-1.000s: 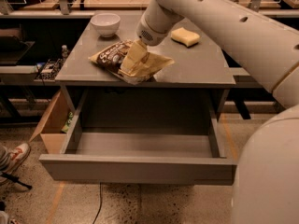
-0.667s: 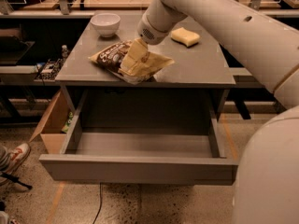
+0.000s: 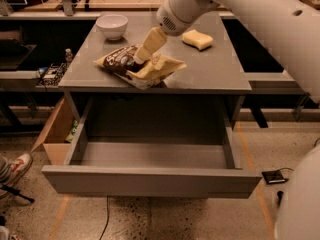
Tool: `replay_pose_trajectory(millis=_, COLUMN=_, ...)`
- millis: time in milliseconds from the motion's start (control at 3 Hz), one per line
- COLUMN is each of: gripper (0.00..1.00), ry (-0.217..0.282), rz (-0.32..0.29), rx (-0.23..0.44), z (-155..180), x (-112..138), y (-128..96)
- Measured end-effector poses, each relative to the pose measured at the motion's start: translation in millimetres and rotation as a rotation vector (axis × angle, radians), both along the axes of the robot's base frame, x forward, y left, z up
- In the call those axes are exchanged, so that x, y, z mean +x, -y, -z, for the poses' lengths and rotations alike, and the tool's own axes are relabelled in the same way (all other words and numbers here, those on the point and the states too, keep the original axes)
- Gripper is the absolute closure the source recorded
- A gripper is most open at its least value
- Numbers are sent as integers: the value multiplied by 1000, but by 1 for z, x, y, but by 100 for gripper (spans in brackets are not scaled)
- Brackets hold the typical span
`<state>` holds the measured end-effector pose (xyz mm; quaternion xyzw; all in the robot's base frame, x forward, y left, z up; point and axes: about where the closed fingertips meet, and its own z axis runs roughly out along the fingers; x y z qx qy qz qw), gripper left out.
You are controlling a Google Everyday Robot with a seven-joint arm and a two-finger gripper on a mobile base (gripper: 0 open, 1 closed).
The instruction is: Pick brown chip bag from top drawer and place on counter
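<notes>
The brown chip bag (image 3: 119, 64) lies on the counter (image 3: 210, 71) near its front left edge, its cream underside turned up on the right. My gripper (image 3: 140, 59) comes down from the upper right, and its tip is at the top of the bag, in the middle. The top drawer (image 3: 150, 181) below the counter is pulled fully out, and nothing shows inside it.
A white bowl (image 3: 112, 25) stands at the counter's back left and a yellow sponge (image 3: 197, 39) at the back right. A cardboard box (image 3: 55, 129) sits left of the drawer. A shoe (image 3: 12, 169) is at the far left floor. A cluttered wooden bench runs behind.
My arm has drawn slightly up and back from the bag. The bag stays in the same spot on the counter. The drawer has not moved.
</notes>
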<state>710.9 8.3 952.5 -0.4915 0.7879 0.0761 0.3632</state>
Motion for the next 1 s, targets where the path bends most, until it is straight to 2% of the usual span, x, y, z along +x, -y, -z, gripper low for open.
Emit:
replay_pose_trajectory(millis=333, gripper=0, ry=15, rz=40, rx=16, z=-11, x=-3, y=19)
replay_pose_trajectory(millis=667, gripper=0, ry=13, rz=134, rx=46, z=-12, x=-8, y=59)
replay_pose_trajectory(millis=1000, gripper=0, ry=8, rz=200, rx=69, z=-9, x=-12, y=86)
